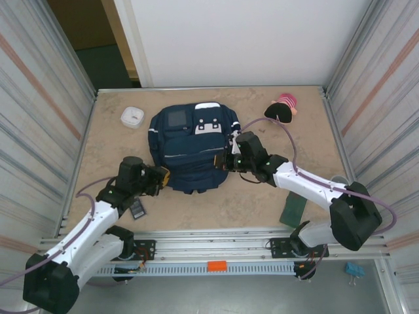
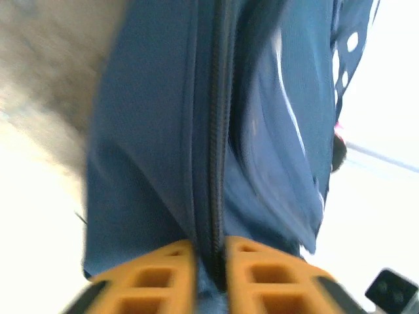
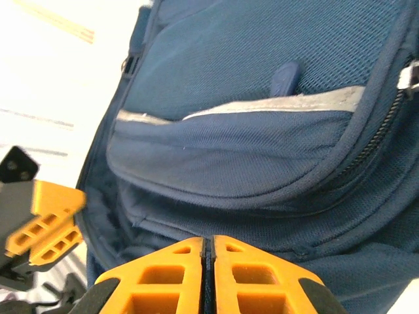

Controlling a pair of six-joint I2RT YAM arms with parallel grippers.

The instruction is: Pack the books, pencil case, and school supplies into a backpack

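The dark green book (image 1: pixel 292 210), near right, is partly covered by the right arm (image 1: pixel 308 186). The zipper (image 2: pixel 219 131) of the central backpack (image 1: pixel 186 154) is straddled by the left hand (image 2: pixel 211 252); through blur, its grip cannot be told. The right hand (image 3: pixel 208 245) is clenched.

Large navy blue backpack (image 1: pixel 190 147) of matt woven cloth, with a mesh-textured pocket (image 3: pixel 262 59) and a coarse black zip (image 2: pixel 216 163). Beige table (image 1: pixel 262 203), mottled and matt like stone. Ribbed walls (image 1: pixel 39 118) of dull metal.

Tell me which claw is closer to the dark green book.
Right. The right gripper is at the backpack, on its right, up-left of the dark green book; the left gripper is across the backpack, on its left.
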